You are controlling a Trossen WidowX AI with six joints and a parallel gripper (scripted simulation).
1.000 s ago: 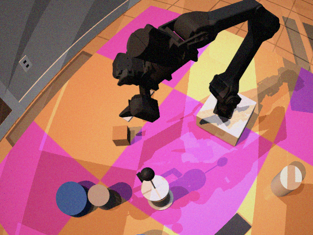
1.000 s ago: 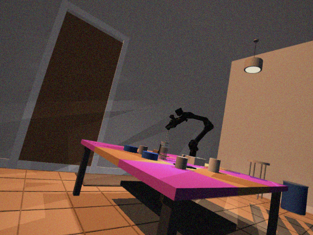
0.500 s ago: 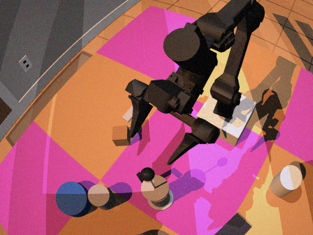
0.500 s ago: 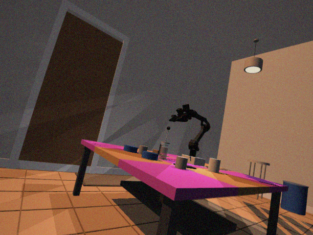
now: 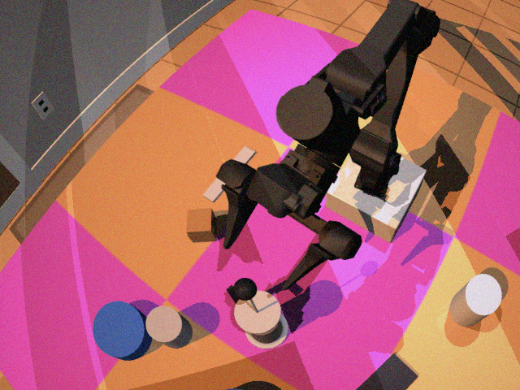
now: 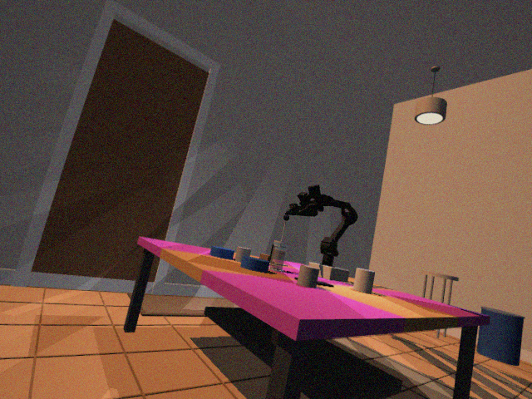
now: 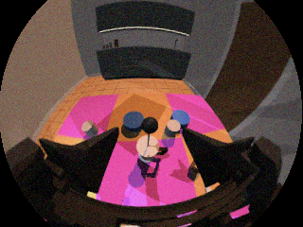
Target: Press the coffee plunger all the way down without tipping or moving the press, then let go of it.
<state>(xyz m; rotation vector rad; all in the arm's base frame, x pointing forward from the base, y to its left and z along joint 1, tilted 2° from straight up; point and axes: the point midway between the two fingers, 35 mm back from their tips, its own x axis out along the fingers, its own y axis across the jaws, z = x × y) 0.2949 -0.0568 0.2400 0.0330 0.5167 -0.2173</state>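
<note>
The gripper [image 5: 268, 264] hangs above the counter [image 6: 274, 296] with its fingers [image 5: 235, 222] spread wide and nothing between them. Just beyond the fingertips stands the coffee press [image 5: 257, 317], upright, its plunger knob [image 5: 244, 288] raised high on its rod. The approach step appears to be in hand. The next move likely calls for centring over the knob, then pressing straight down. Beyond the press sit a tan cylinder [image 5: 163, 323] and a blue cylinder [image 5: 119, 329].

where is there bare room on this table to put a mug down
Free: the wide orange patch between the flat tan slat, the small tan cube and the table's wall-side edge. Also the pink stretch between the glass coffee press and the white-topped cylinder. Crowded: around the blue cylinder and tan cylinder.
</note>
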